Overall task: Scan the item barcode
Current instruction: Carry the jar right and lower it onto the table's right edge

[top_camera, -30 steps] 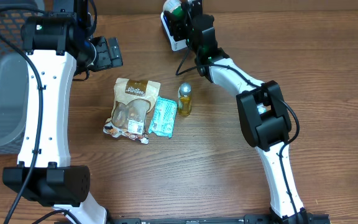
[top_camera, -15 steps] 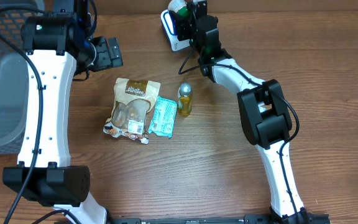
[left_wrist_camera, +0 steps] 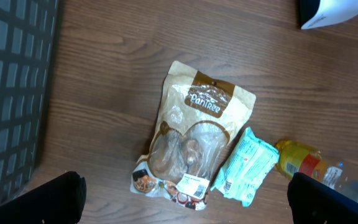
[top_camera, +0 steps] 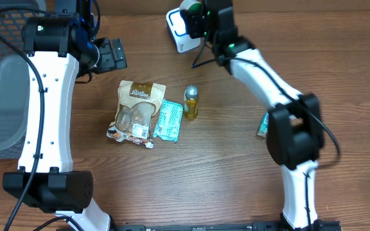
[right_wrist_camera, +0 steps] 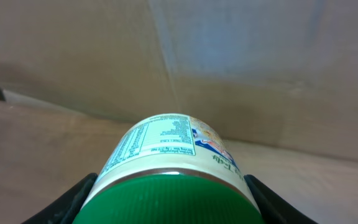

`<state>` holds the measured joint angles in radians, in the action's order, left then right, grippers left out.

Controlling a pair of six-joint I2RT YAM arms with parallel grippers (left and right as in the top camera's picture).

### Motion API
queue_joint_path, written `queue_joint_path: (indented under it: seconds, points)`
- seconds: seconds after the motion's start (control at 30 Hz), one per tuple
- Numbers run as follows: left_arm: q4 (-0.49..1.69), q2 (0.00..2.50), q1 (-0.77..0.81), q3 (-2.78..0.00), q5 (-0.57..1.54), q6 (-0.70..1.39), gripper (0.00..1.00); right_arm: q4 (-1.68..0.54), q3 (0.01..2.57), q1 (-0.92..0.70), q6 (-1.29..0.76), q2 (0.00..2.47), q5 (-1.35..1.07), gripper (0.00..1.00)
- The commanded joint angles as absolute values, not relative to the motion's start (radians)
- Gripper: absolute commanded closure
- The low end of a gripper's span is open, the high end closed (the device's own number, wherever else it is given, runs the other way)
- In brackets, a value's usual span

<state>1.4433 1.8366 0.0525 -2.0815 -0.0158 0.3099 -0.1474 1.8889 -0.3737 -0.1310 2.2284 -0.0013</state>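
now the right end effector — still grasping the green-lidded jar — has its elbow swung outward.

This looks like a robotics lab got up as a shop checkout. The left arm and the right arm, both white, work over a wooden table. Groceries lie out: a snack bag, a teal packet, a small bottle, a labelled jar. There's a white scanner at the far edge, a plastic basket to the left and plain brown board behind.
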Motion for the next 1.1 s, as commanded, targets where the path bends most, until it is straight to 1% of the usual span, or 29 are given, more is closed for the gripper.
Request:
queue_joint_path:
  seconds: [0.0,0.07,0.23,0.43,0.6,0.83,0.97,1.07]
  points:
    - [1.44,1.838,0.052,-2.096,-0.01,0.299,0.01,-0.304,1.902,-0.339,-0.139,2.05,-0.001,0.84]
    - [1.44,1.838,0.052,-2.096,-0.01,0.299,0.01,-0.454,1.902,-0.315,-0.157,2.001,-0.001,0.87]
    - [1.44,1.838,0.053,-2.096,-0.01,0.299,0.0,-0.744,1.902,-0.21,-0.276,1.934,-0.002,0.87]
    - [1.44,1.838,0.052,-2.096,-0.01,0.299,0.0,-1.044,1.901,-0.049,-0.323,1.929,-0.002,0.87]
    - [1.44,1.838,0.052,-2.096,-0.01,0.299,0.0,-1.224,1.897,0.074,-0.322,1.93,-0.001,0.87]
    - [1.44,1.838,0.052,-2.096,-0.01,0.299,0.0,-1.314,1.808,0.201,-0.322,1.93,-0.001,0.87]
    - [1.44,1.838,0.052,-2.096,-0.01,0.299,0.0,-1.304,1.728,0.25,-0.322,1.93,-0.001,0.81]
    - [1.44,1.838,0.052,-2.096,-0.01,0.299,0.01,-1.261,1.679,0.27,-0.322,1.93,-0.001,0.8]
